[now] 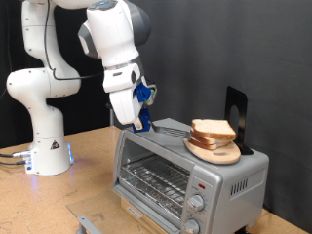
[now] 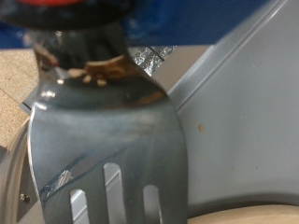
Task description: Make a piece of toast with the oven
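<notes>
The silver oven (image 1: 219, 175) stands on the table at the exterior view's lower right, its wire rack (image 1: 151, 175) showing bare through the front. On its top sits a round wooden plate (image 1: 216, 154) with a pile of pale bread slices (image 1: 213, 129). No single piece of toast lies apart from that pile. My gripper (image 1: 139, 110) hangs over the oven's left top corner, shut on a metal spatula (image 1: 168, 128) whose blade points toward the plate. In the wrist view the slotted spatula (image 2: 107, 140) fills the frame over the grey oven top (image 2: 248, 103), with the plate rim (image 2: 243, 217) just beyond.
A black upright stand (image 1: 236, 110) rises behind the plate. Two knobs (image 1: 199, 204) sit on the oven's front right. The robot base (image 1: 44, 146) stands at the left on the wooden table (image 1: 93, 161). Dark curtains close off the back.
</notes>
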